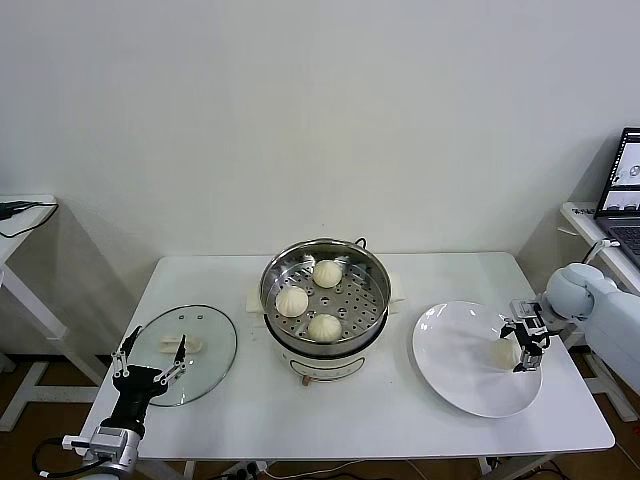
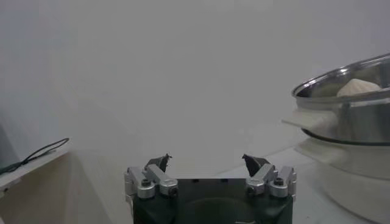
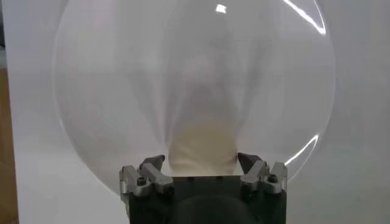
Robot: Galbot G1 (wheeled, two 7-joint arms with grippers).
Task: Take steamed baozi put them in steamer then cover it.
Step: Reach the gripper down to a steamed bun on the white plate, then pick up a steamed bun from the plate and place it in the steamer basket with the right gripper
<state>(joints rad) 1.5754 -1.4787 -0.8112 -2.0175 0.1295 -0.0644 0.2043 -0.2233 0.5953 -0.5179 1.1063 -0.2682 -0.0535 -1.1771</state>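
Note:
The steamer (image 1: pixel 272 282), a shiny steel basket on a white pot base, stands mid-table and holds three baozi (image 1: pixel 327 273), (image 1: pixel 291 300), (image 1: pixel 324 327). A fourth baozi (image 1: pixel 503 352) lies on the white plate (image 1: pixel 450 372) at the right. My right gripper (image 1: pixel 522 345) is down on the plate, open, with its fingers on either side of this baozi; in the right wrist view the baozi (image 3: pixel 204 149) fills the gap of the gripper (image 3: pixel 200 163). My left gripper (image 1: pixel 153 350) is open and empty over the glass lid (image 1: pixel 205 345) at the left. The lid does not show in the left wrist view (image 2: pixel 206 161).
The plate (image 3: pixel 109 91) fills the right wrist view. The steamer rim (image 2: pixel 341 97) with a baozi (image 2: pixel 359 87) shows in the left wrist view. A laptop (image 1: pixel 625 190) sits on a side desk at the far right. Another desk edge (image 1: pixel 20 215) is at the far left.

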